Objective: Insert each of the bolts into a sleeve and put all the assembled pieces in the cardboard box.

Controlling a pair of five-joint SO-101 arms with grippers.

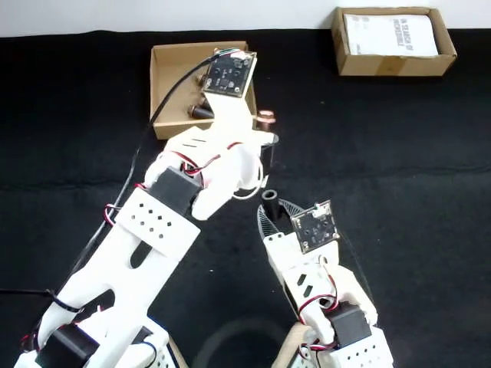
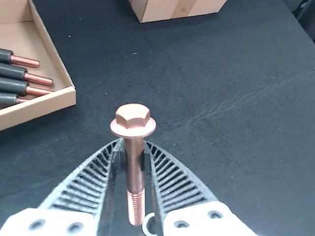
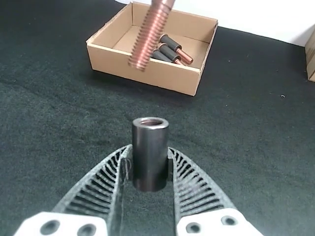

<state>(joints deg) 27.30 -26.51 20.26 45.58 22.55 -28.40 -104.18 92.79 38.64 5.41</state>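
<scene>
Bolt (image 2: pixel 133 127) pinched in left end effector (image 2: pixel 133 147) hangs tilted above sleeve (image 3: pixel 150 135), gripped upright by right end effector (image 3: pixel 149 150) (cardboard box (image 3: pixel 147 73) beyond); misaligned, its threads could jam on the rim.

The white sheet (image 1: pixel 391 34) lying in the second cardboard box (image 1: pixel 391 66) carries dark printed lettering, "IN SEARCH OF INCREDIBLE". No other lettering can be read.
</scene>
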